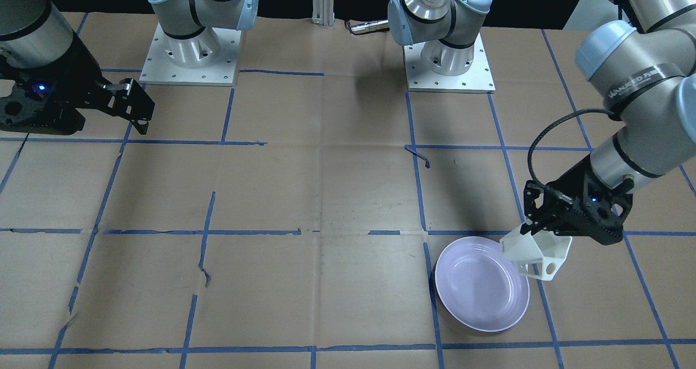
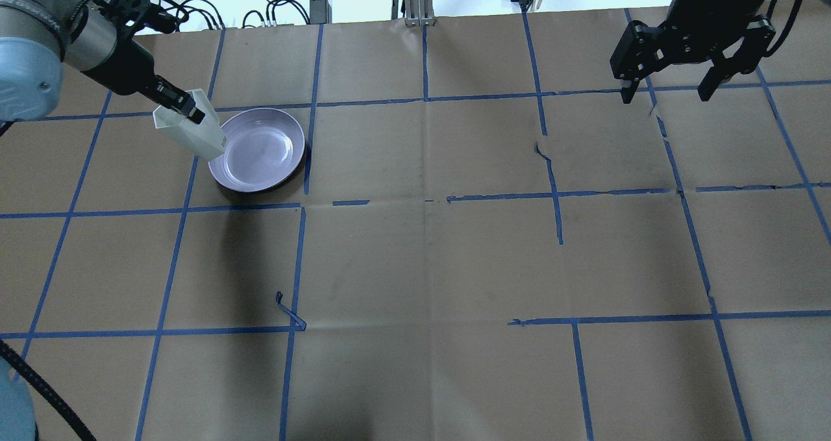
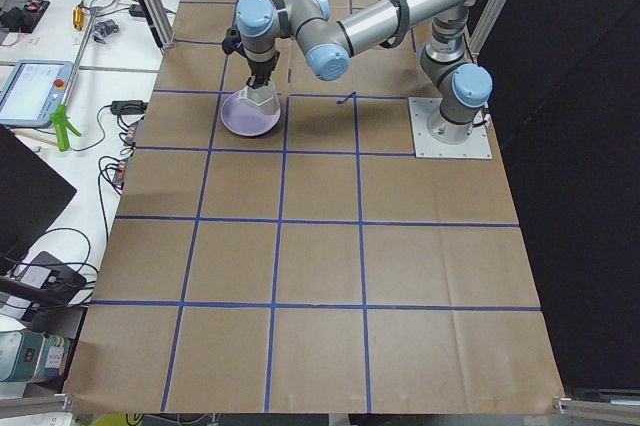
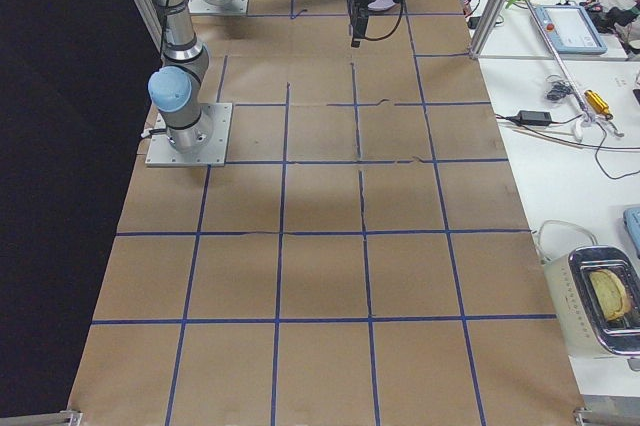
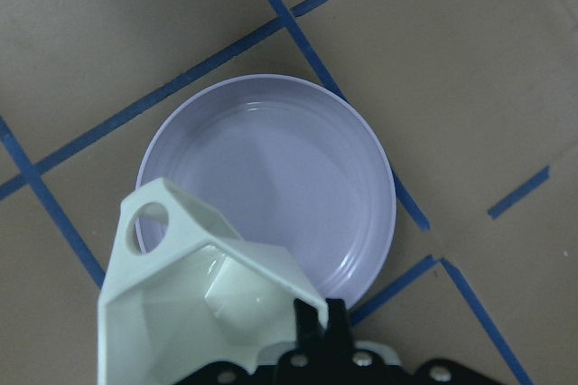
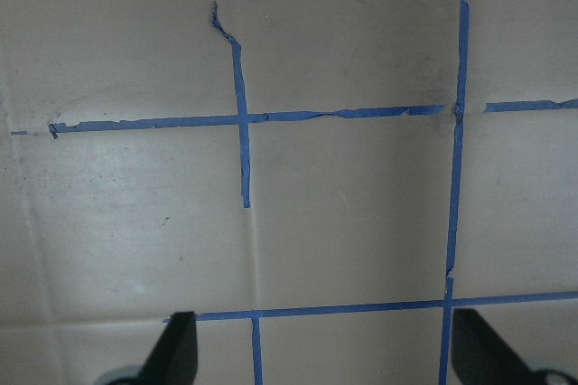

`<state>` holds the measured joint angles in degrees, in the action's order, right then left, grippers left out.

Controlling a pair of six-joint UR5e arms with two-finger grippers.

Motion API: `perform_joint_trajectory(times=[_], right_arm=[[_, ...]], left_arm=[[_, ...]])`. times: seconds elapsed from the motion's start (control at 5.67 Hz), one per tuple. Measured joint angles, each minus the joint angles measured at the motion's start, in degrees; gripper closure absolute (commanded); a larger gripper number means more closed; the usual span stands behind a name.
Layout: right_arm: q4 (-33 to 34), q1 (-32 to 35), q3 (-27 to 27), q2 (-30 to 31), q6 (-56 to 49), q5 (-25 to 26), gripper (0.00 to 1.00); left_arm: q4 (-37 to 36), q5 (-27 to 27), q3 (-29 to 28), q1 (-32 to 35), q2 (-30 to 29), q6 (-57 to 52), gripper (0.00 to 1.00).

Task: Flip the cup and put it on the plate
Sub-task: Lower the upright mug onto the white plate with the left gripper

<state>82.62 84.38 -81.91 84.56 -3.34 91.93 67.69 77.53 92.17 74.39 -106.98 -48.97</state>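
My left gripper is shut on the rim of the white faceted cup and holds it tilted in the air over the edge of the lavender plate. The cup hangs at the plate's left rim in the overhead view. In the left wrist view the cup shows its open mouth and handle loop, with the plate below and beyond it. My right gripper is open and empty, far off above the table's other side; it also shows in the front-facing view.
The table is brown paper with a grid of blue tape lines. Loose tape curls lie on it. The two arm bases stand at the robot's edge. Cables and gear lie past the far edge.
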Motion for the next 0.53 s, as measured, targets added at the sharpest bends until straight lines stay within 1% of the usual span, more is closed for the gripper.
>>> perform_joint_trajectory(times=[0.18,0.35,0.53], right_arm=[[0.0,0.0,0.0,0.0,0.0,0.0,0.00],[0.0,0.0,0.0,0.0,0.0,0.0,0.00],[0.0,0.0,0.0,0.0,0.0,0.0,0.00]], left_arm=[[-7.0,2.5,2.1,2.7,-2.4,0.7,1.00],[-11.9,3.9,4.1,4.3,-4.4,2.8,0.99],[-13.4,4.5,4.9,5.3,-5.2,5.5,0.93]])
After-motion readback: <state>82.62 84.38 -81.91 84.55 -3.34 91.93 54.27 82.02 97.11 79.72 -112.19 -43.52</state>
